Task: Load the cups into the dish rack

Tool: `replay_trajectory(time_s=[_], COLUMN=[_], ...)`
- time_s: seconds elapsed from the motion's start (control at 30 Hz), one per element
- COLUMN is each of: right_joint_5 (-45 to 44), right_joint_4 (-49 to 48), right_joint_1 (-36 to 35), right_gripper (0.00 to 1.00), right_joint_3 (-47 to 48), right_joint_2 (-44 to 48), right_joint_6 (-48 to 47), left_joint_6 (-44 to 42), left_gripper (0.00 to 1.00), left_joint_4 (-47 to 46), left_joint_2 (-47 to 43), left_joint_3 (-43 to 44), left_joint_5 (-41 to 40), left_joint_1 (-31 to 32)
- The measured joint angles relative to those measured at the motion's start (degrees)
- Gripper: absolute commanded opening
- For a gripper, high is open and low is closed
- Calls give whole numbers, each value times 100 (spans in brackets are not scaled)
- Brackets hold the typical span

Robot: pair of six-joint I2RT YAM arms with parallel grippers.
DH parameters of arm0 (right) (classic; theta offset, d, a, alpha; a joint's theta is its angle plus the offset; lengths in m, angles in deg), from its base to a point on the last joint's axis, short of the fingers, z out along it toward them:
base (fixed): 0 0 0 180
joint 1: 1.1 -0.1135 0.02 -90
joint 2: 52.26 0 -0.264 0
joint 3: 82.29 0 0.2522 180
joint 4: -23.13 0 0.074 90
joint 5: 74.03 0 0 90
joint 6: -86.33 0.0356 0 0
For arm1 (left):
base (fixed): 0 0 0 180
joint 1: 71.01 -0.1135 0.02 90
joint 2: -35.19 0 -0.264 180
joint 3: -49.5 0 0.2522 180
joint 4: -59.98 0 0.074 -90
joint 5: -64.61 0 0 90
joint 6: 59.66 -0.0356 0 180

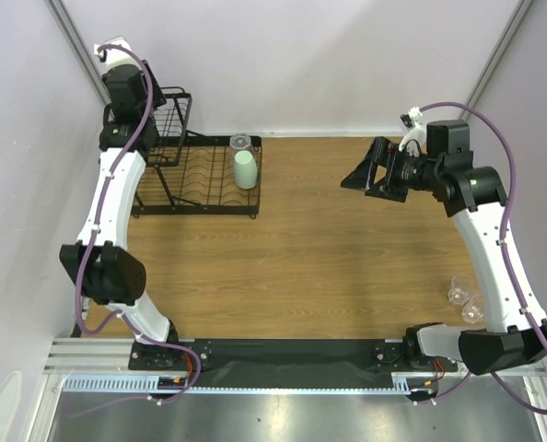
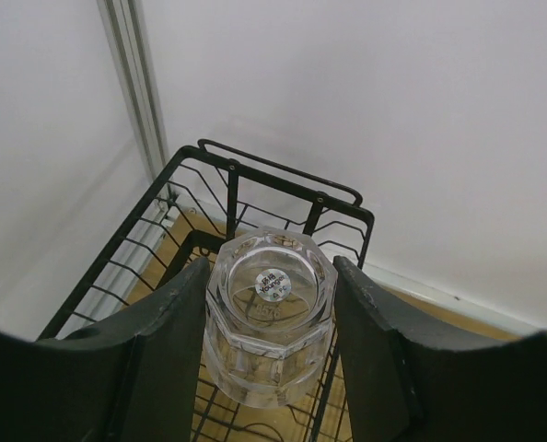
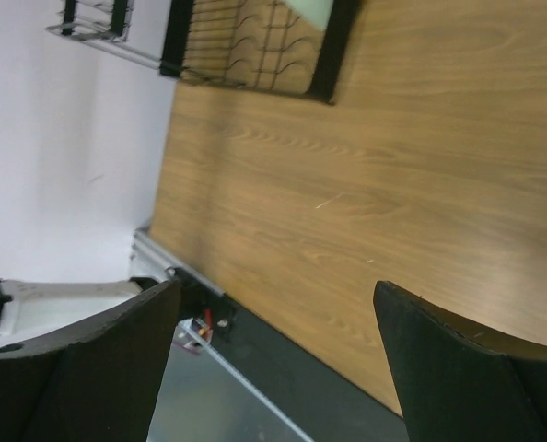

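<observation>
Wooden desk: one black wire dish rack, one mint-green tumbler, three clear glass cups — fourth cup seen only wrist-side, in left claw; right claw wide.

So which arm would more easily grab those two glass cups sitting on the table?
The right arm: the glass cups sit beside its base, and its jaws are open and empty. The left arm is busy holding a glass over the rack.
</observation>
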Motion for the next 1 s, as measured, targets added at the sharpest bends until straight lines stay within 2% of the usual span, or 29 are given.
replay_trajectory(time_s=[0.27, 0.53, 0.8, 1.0], right_joint_5=[-566, -835, -966, -999], right_joint_4=[581, 793, 925, 933], right_joint_1=[46, 70, 168, 321], right_gripper=[93, 93, 93, 93], right_joint_3=[560, 623, 848, 933], right_joint_2=[-304, -575, -859, -890], right_joint_6=[-435, -601, -682, -693], left_joint_6=[337, 332, 380, 442], left_gripper=[0, 0, 0, 1], left_joint_4=[-393, -1025, -866, -758], left_joint_2=[452, 721, 1545, 1845], left_joint_3=[-122, -262, 144, 358], left_joint_5=[-597, -1154, -1427, -1513], left_joint_1=[4, 2, 2, -20])
